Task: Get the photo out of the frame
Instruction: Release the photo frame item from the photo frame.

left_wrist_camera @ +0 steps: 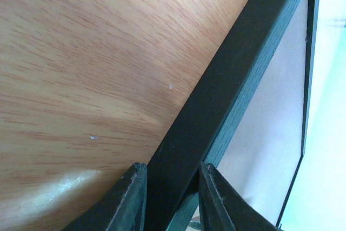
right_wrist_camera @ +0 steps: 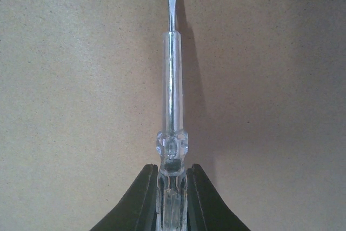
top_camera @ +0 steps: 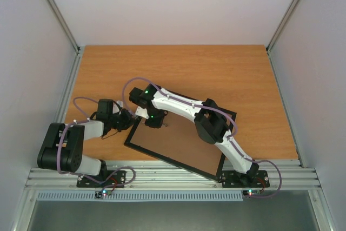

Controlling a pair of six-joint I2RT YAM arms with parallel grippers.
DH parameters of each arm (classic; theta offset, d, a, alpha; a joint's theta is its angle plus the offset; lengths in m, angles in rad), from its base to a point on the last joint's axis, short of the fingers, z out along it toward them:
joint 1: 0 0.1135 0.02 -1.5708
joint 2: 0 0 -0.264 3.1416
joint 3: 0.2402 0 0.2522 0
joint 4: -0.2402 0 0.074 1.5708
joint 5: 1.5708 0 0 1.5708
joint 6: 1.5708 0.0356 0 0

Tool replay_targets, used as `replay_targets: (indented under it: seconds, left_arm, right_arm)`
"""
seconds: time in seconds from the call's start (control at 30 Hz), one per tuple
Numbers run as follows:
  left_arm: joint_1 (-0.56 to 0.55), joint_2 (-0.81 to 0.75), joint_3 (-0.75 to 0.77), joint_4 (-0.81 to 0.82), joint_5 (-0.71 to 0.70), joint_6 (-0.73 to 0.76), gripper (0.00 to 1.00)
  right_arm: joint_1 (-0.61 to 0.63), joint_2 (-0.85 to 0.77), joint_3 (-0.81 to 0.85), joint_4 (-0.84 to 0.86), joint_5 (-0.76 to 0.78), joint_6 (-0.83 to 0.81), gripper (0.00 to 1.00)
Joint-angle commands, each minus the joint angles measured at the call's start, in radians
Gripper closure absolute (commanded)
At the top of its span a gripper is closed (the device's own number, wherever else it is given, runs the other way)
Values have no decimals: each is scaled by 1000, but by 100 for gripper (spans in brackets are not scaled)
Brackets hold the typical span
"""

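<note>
On the orange wooden desk [top_camera: 216,74], the thin black rectangular frame [top_camera: 173,162] lies back-up. The left pincer [left_wrist_camera: 170,169] clenches its rail, likely steadying it, while the right pincer [right_wrist_camera: 172,172] grasps a clear-handled flat screwdriver [right_wrist_camera: 171,79] over the brown backing board [right_wrist_camera: 81,79]. The photo is unseen, presumably beneath.

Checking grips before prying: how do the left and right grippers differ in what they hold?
The left gripper clamps the frame by its black rail; the right gripper clamps a clear-handled screwdriver. The left gripper sits at the frame's edge beside bare table; the right gripper points its tool across the brown backing board. Both are shut on something.
</note>
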Motion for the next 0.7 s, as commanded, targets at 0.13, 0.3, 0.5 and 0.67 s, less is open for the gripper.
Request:
replay_targets:
  seconds: [0.13, 0.3, 0.5, 0.67]
  left_arm:
    - [-9, 6, -42, -79, -32, -5, 72]
    - [-9, 6, -43, -78, -28, -8, 72]
    - [-9, 2, -45, -78, -26, -9, 72]
    - [-8, 2, -45, -74, -22, -13, 72]
  right_arm:
    - [15, 16, 43, -27, 77, 41, 99]
    - [15, 30, 64, -26, 74, 46, 99]
    - [15, 39, 77, -22, 60, 39, 99]
    - [16, 53, 89, -34, 61, 37, 99]
